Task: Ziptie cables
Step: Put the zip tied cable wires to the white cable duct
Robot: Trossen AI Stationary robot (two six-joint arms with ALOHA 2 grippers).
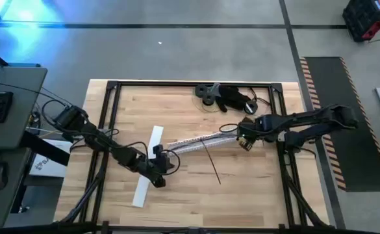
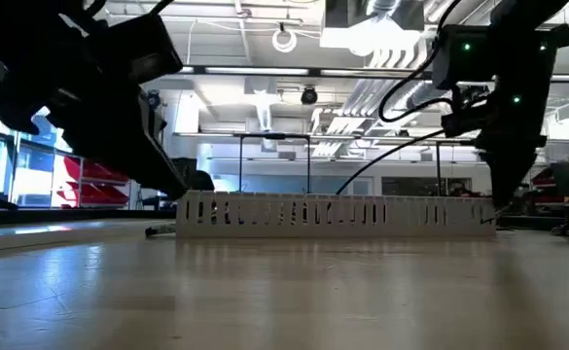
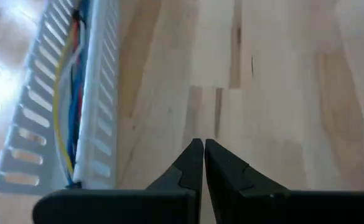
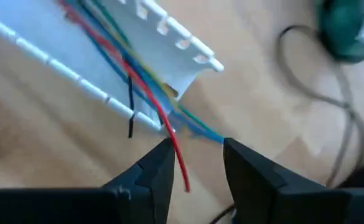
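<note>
- The right gripper [image 4: 197, 155] is open, with nothing held, by the cables [image 4: 145, 84] in the white rail [image 1: 199, 141].
- The left gripper [image 3: 204, 152] is closed and empty, near the rail's left end.

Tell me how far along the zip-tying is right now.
Under way. Done: the cables lie in the white slotted rail. In hand: the right gripper, open, sits at their loose ends at the rail's end. The left gripper is shut, holding nothing. Left: the black tie around them still has its long tail sticking out.

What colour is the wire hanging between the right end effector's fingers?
Red thin wire, clearest in the right wrist view.
</note>
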